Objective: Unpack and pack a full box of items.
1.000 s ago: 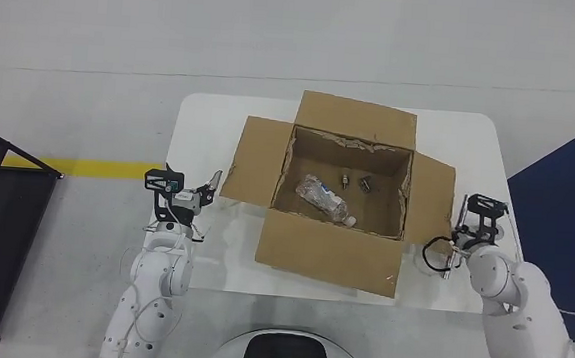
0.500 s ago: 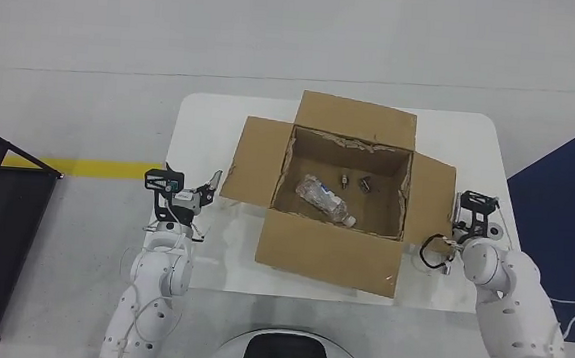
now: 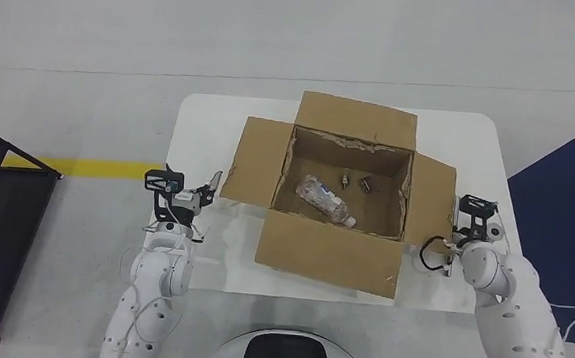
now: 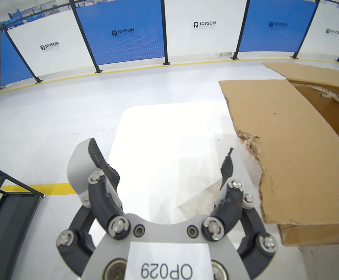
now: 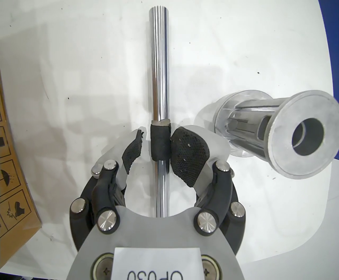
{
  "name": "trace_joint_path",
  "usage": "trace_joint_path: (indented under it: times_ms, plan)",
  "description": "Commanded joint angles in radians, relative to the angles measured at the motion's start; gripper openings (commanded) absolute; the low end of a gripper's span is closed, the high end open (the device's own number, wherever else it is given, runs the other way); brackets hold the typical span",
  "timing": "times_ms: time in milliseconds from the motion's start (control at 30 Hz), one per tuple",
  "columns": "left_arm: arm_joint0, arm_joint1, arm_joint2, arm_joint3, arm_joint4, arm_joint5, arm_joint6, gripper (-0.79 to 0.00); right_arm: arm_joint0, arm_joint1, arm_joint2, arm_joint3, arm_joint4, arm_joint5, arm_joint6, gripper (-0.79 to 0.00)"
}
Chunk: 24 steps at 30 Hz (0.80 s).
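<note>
White tabletop (image 3: 451,130) carries an open cardboard box (image 3: 328,250) at the centre of the top view, all four flaps folded outward. You will find a clear plastic bottle (image 3: 324,198) lying on the box floor, with two small metal parts (image 3: 356,180) just beyond it toward the far wall. Your left gripper (image 4: 161,148) hangs over the tabletop near its left edge, left of centre in the top view and just beside the box's left flap. Its fingers stand wide apart with nothing between them. Your right gripper (image 5: 159,132) sits low over the tabletop at the right of the top view, beside the box's right flap. It straddles a chrome rod (image 5: 158,66) lying flat on the surface, at the rod's black sleeve (image 5: 160,143). One pad (image 5: 189,153) touches the sleeve and the other stands off with a narrow gap, so the rod is not clamped. A flanged metal cylinder (image 5: 246,127) stands upright just beside that gripper, apart from the rod.
</note>
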Motion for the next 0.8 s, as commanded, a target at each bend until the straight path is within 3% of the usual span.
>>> trace_joint_path:
  times_ms: [0,433,567,767]
  plan:
    - [0.0,0.0,0.0,0.0,0.0,0.0,0.0,0.0,-0.02,0.0,0.014,-0.023,0.015,-0.01,-0.013,-0.425]
    - [0.0,0.0,0.0,0.0,0.0,0.0,0.0,0.0,-0.329,-0.012,0.237,-0.336,0.199,-0.054,-0.195,-0.44]
    - [0.0,0.0,0.0,0.0,0.0,0.0,0.0,0.0,-0.433,-0.025,0.321,-0.425,0.304,-0.082,-0.298,-0.409]
    - [0.0,0.0,0.0,0.0,0.0,0.0,0.0,0.0,-0.52,-0.042,0.418,-0.561,0.469,-0.161,-0.383,-0.459]
